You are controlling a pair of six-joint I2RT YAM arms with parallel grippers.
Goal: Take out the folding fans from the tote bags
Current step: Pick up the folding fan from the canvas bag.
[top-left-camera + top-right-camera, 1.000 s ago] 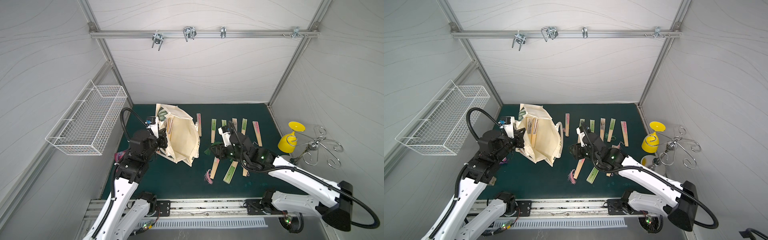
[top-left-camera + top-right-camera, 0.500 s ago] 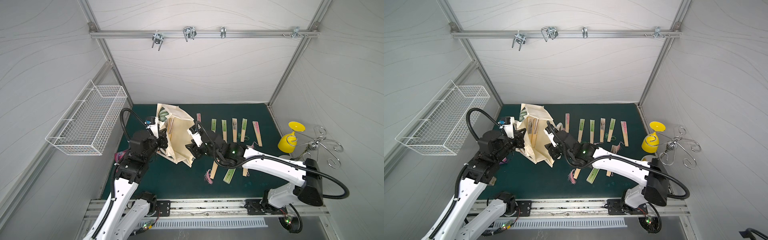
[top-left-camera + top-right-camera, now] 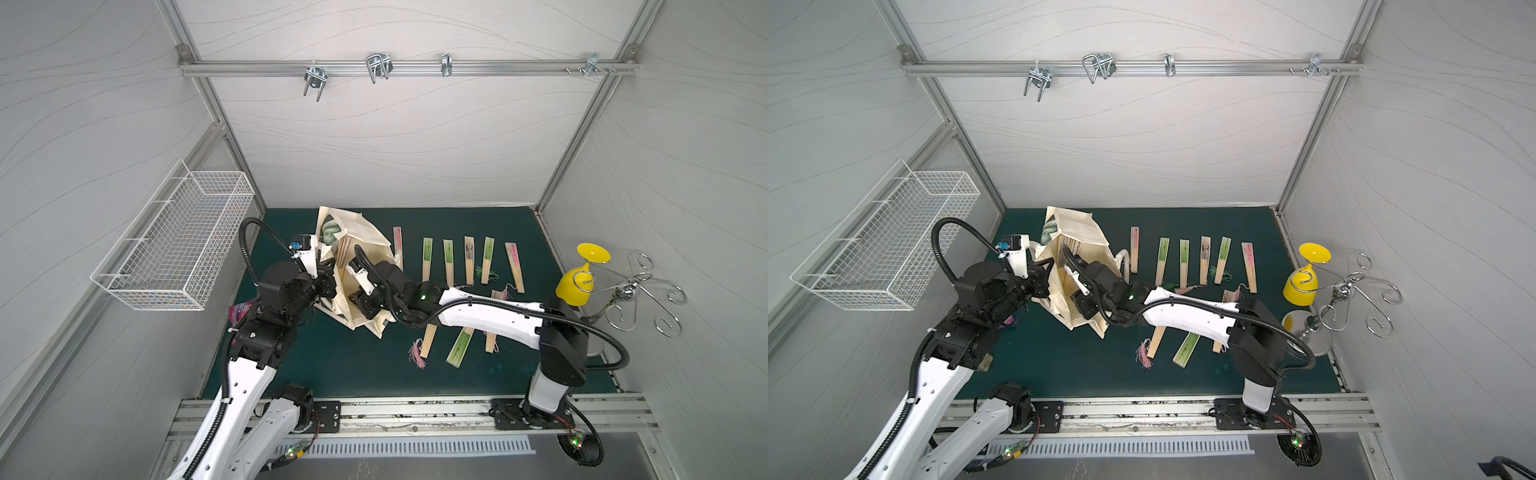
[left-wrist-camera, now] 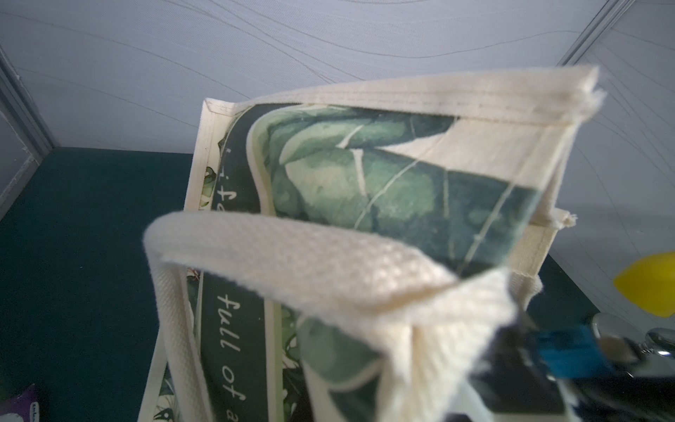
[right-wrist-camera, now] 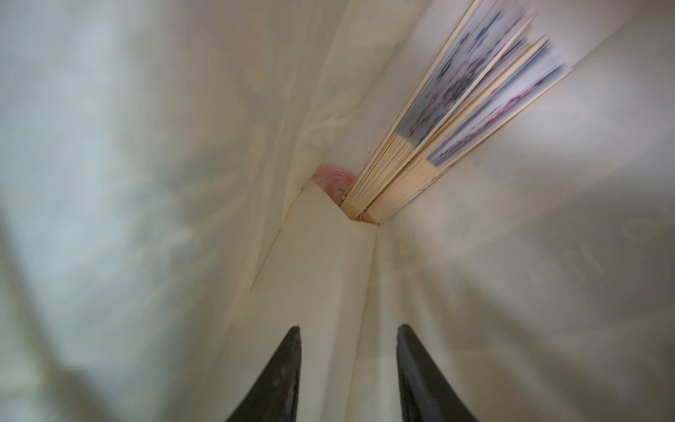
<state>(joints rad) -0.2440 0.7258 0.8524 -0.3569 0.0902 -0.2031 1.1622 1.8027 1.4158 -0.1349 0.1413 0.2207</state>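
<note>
In both top views the left end effector, pressed together on what looked like the handle strap of the tote bag, propped it open near the surface's back left corner, while the right end effector reached inside, jaws spread and empty. The right wrist view showed two fans leaning in the bag's corner, not yet gripped. Right of the bag, the fans already out lay toward the back edge and middle, so the job seemed mostly done.
</note>
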